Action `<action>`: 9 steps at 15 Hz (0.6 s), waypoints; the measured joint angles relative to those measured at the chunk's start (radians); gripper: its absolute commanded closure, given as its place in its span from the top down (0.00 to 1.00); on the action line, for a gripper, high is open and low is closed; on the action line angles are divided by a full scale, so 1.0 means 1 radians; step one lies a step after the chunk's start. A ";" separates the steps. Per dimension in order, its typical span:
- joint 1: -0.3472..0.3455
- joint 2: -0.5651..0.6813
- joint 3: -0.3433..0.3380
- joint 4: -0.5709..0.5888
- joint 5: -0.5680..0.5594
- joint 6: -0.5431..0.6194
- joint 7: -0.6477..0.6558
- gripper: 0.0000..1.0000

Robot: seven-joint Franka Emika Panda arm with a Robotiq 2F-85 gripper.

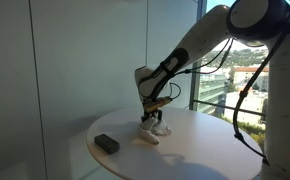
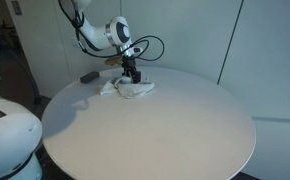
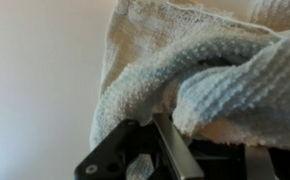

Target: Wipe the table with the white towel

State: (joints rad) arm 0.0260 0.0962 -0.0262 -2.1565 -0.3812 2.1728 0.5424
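Note:
The white towel lies bunched on the round white table, near its far edge. It also shows in an exterior view and fills the wrist view. My gripper points down into the towel and pinches a fold of it; it also shows in an exterior view. In the wrist view a finger sits against a thick fold of the cloth, so the gripper is shut on the towel.
A small dark rectangular block lies on the table beside the towel, also in an exterior view. The table stands by a large window. A grey wall is behind.

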 measured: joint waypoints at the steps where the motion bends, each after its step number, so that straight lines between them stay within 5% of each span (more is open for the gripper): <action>1: -0.011 0.003 -0.021 0.000 -0.020 -0.033 0.014 0.03; 6: -0.059 0.004 -0.087 0.010 -0.039 -0.178 0.078 0.03; 9: -0.050 0.005 -0.065 0.018 -0.047 -0.199 0.046 0.03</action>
State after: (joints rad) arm -0.0236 0.1011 -0.0916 -2.1382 -0.4285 1.9734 0.5884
